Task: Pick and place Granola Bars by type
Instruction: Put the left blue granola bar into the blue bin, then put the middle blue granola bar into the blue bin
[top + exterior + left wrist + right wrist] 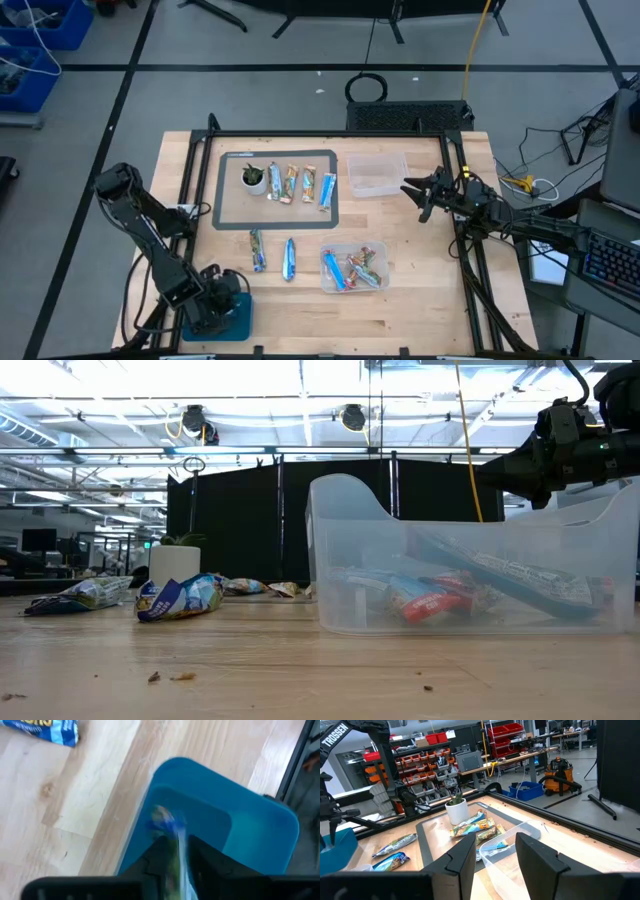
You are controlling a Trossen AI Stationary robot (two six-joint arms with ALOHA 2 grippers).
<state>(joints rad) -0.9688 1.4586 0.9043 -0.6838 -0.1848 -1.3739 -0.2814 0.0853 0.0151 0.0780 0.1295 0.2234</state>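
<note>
My left gripper (222,300) hangs over a blue bin (240,830) at the table's near left corner, fingers pointing down. A blue-wrapped granola bar (170,822) shows as a smear between its slightly parted fingers, above the bin's hollow. Several bars (300,183) lie on a grey mat (228,215) beside a white cup (254,178). Two more bars (257,250) (289,258) lie flat on the wood. A clear tub (355,268) holds several bars. My right gripper (412,193) waits open and level at the right edge. My left gripper has the blue-wrapped bar standing on end between its two fingers (160,855), which come from above. The bar's lower end (167,817) hangs over the blue bin. Whether the fingers touch the wrapper, I cannot tell.
An empty clear tub (377,175) stands at the far right of the mat, just in front of my right gripper (492,855). Black frame rails (462,240) run along the table's sides. Bare wood lies along the near edge.
</note>
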